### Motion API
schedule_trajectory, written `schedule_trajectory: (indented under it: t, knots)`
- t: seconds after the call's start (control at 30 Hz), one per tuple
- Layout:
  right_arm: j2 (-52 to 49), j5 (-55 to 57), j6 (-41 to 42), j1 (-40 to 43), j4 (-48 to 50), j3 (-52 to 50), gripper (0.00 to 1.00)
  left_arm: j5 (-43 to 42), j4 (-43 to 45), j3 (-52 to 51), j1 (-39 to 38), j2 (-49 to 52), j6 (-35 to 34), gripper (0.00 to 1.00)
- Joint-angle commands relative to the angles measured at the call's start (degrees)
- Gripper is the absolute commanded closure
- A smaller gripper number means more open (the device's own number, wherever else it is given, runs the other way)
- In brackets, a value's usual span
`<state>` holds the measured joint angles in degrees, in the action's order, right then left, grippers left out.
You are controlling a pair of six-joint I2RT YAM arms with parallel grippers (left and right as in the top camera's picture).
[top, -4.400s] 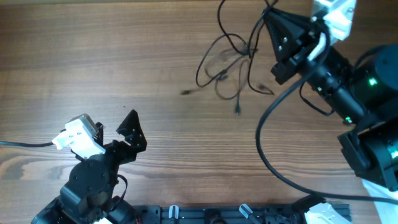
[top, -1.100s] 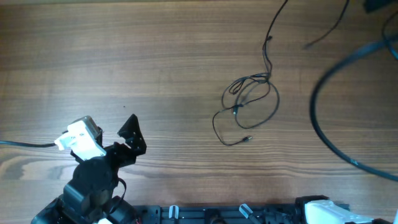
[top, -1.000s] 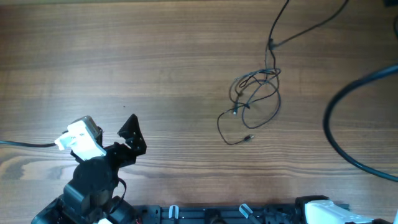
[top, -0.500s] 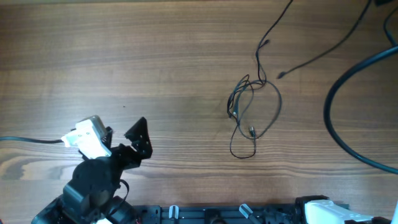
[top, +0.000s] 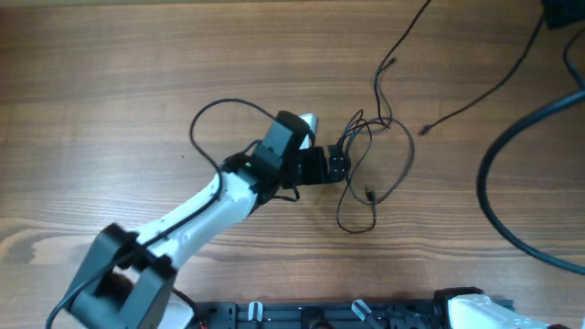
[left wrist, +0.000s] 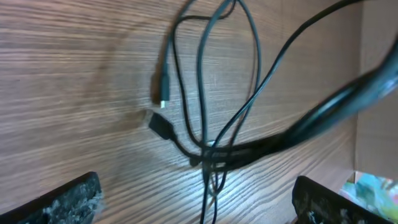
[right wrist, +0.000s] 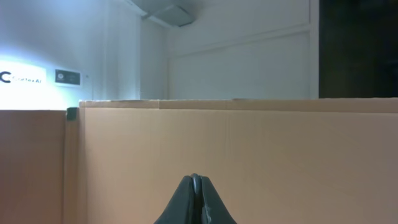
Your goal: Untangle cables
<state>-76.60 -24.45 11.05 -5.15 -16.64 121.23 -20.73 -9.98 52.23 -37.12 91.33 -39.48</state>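
Left gripper: your fingers are spread wide, with nothing between them, low over the wooden table. Just ahead of the gap lie the cables, thin black cords crossing at a small knot. A silver-tipped plug and a black plug rest a little beyond the left finger. Long loops run on away from the fingertips, and a blurred dark strand rises from the knot past the right finger. From overhead, the left gripper sits at the near edge of the cables. The bunch fans out past the fingertips, and one loose strand climbs from it toward the top edge of the view. Right gripper: your fingers are pressed tight together. You cannot tell whether a cord is pinched there. Beyond the tips stands a cardboard panel, well apart, with a white wall above it. Off to the right above the table curves a thick black arm cable.
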Motion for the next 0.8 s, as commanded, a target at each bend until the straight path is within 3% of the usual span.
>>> schedule_trajectory:
  t: [0.0, 0.07, 0.3, 0.47, 0.67, 0.77]
  knots:
    - [1.1, -3.7, -0.5, 0.0, -0.3, 0.3, 0.96, 0.7, 2.8, 2.1, -0.4, 1.3, 3.0, 0.00]
    - [1.2, -5.2, -0.4, 0.0, -0.6, 0.3, 0.96, 1.6, 5.7, 2.1, -0.4, 1.3, 3.0, 0.00]
    - [5.1, -10.6, 3.2, 0.0, -0.5, 0.3, 0.96, 23.5, 2.9, 2.1, 0.2, 1.4, -1.0, 0.00]
    - [7.1, -9.2, 2.4, 0.0, -1.0, 0.3, 0.96, 38.3, -11.5, 2.1, 4.1, 1.4, -6.2, 0.00]
    - [7.1, 1.7, -0.7, 0.0, -3.7, 0.3, 0.96, 37.9, -25.9, 2.1, 21.9, 1.4, -6.6, 0.00]
    - [6.8, 10.0, -5.1, 0.0, -6.5, 0.3, 0.96, 31.1, -27.0, 2.1, 27.3, 1.4, -3.0, 0.00]
